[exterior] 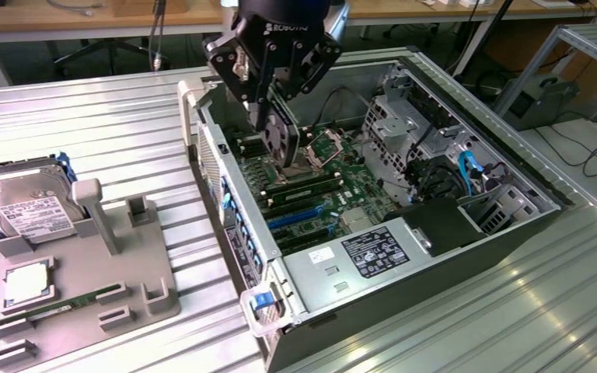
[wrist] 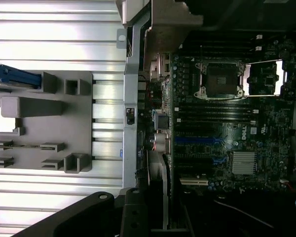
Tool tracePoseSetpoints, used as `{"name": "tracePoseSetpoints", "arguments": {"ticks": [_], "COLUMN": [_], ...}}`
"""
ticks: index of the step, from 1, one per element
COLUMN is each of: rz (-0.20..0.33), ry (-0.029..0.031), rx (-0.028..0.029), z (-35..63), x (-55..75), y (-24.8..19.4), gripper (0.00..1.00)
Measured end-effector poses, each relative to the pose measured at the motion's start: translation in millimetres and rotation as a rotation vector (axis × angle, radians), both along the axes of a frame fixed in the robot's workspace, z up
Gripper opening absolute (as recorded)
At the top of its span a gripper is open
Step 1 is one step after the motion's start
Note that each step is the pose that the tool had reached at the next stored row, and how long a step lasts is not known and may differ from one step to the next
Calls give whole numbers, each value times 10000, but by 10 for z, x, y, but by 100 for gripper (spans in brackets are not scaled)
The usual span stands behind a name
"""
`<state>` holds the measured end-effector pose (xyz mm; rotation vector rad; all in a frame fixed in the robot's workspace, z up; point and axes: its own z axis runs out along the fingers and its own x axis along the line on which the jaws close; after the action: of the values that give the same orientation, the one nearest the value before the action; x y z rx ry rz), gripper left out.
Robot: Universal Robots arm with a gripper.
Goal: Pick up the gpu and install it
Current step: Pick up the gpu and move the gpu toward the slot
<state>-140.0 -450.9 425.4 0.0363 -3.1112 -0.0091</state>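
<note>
over the open case, a card with little room for error

above the green motherboard [exterior: 325, 190] of the open grey computer case [exterior: 506, 167], the black robot fingers [exterior: 260, 93] are clenched on the thin dark gpu card with a black round fan [exterior: 281, 134], held on edge and not yet seated. the likely trouble is alignment: if the gpu comes down tilted or off the line of the blue expansion slot [exterior: 301, 211], its edge could scrape the board or the dark memory modules [exterior: 304, 185]. the card hangs close to the case's rear wall [exterior: 211, 151], where its end could snag. a hard push on a misaligned slot might twist it in the grip.
</note>
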Motion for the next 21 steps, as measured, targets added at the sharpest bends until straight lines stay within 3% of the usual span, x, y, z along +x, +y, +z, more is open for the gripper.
{"name": "tracePoseSetpoints", "arguments": {"ticks": [21], "rz": [0], "ry": [0], "rx": [-3], "z": [0], "x": [181], "y": [0], "gripper": [28]}}
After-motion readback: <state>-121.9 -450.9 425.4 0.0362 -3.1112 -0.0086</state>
